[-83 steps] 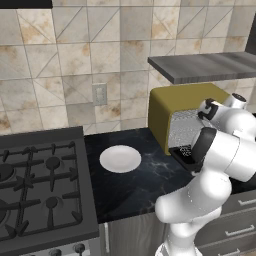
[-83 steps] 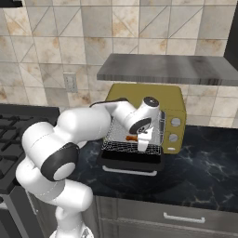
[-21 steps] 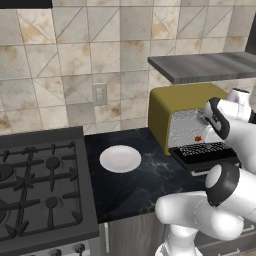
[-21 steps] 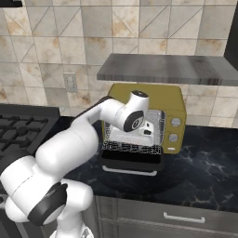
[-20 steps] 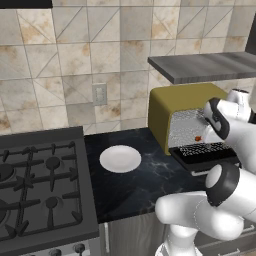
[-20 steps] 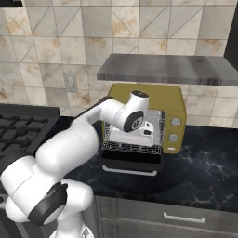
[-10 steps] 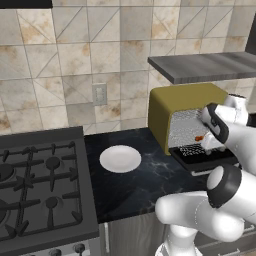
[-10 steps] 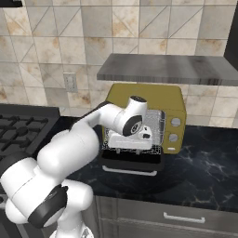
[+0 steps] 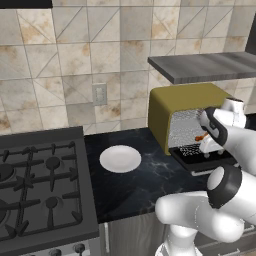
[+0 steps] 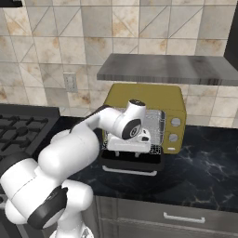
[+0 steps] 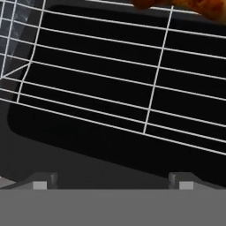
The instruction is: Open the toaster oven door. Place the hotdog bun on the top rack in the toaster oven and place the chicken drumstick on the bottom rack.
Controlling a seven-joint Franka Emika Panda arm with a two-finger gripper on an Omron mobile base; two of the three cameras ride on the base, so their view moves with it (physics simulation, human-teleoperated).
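Toaster oven (image 10: 139,95) mustard-yellow, silvery mesh inside. Toaster oven door (image 10: 132,163) black frame, dark glass, pale silver handle. Chicken drumstick (image 11: 185,6) orange-brown w/ darker reddish patches. Plate (image 9: 120,158) white. Counter (image 9: 135,185) black marbled, white veins. Wall tiles (image 9: 75,50) beige w/ brown mottling. Stove (image 9: 40,185) dark grey.

Orange-brown chicken drumstick (image 11: 185,5) on pulled-out rack (image 11: 110,84)

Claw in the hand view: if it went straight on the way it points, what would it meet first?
Most likely the wire rack, whose bars cross right ahead of the open claw, with the dark toaster oven door behind them. The chicken drumstick lies off at the far edge; depth is hard to judge.
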